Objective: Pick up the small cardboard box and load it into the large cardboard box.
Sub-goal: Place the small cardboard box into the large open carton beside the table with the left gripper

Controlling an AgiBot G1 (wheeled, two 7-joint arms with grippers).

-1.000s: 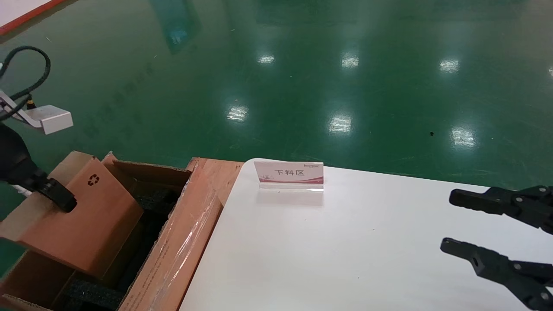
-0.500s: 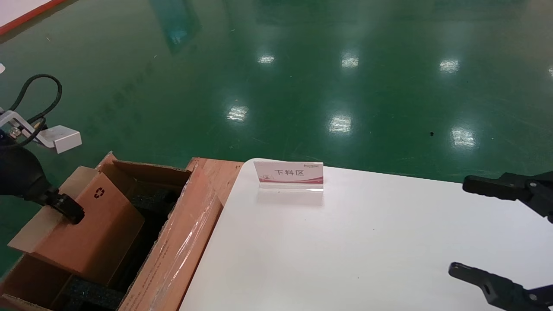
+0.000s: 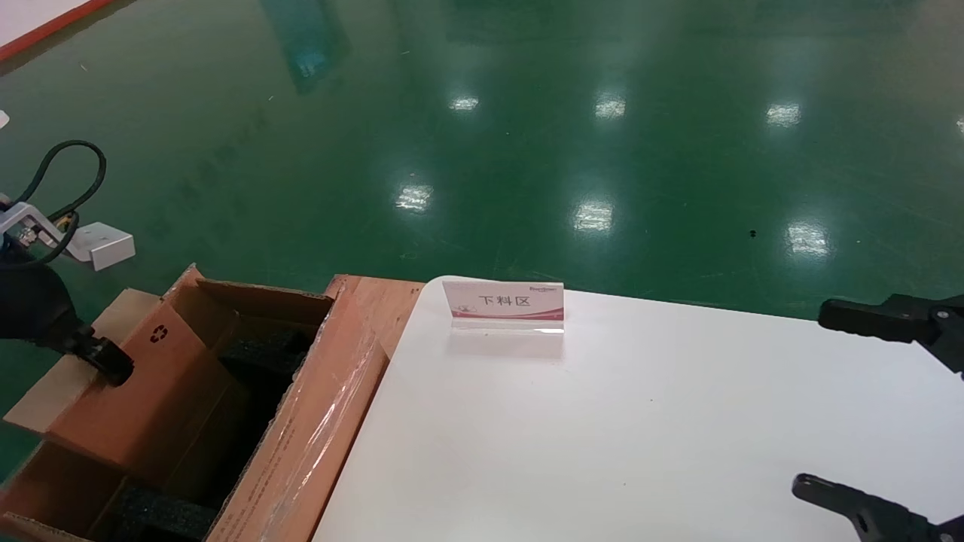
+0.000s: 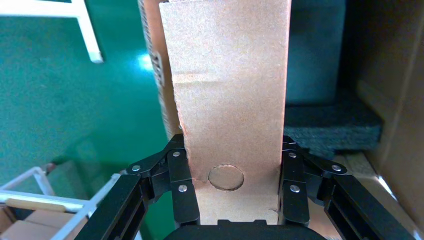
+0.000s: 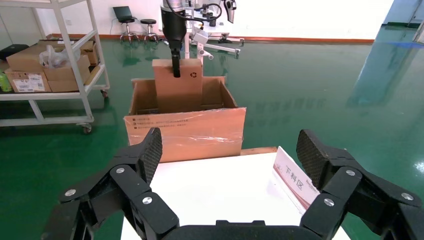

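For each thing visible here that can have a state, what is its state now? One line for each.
small cardboard box: held upright, lower part inside the large box.
large cardboard box: open, flaps up, black foam inside.
left gripper: shut on the small box.
right gripper: open, empty, over the white table.
sign: standing upright on the table.

Table: white top (image 3: 640, 421), rounded far corner.
On it: 1 small sign stand (image 3: 504, 305) near the far edge.
Floor: glossy green (image 3: 527, 135).
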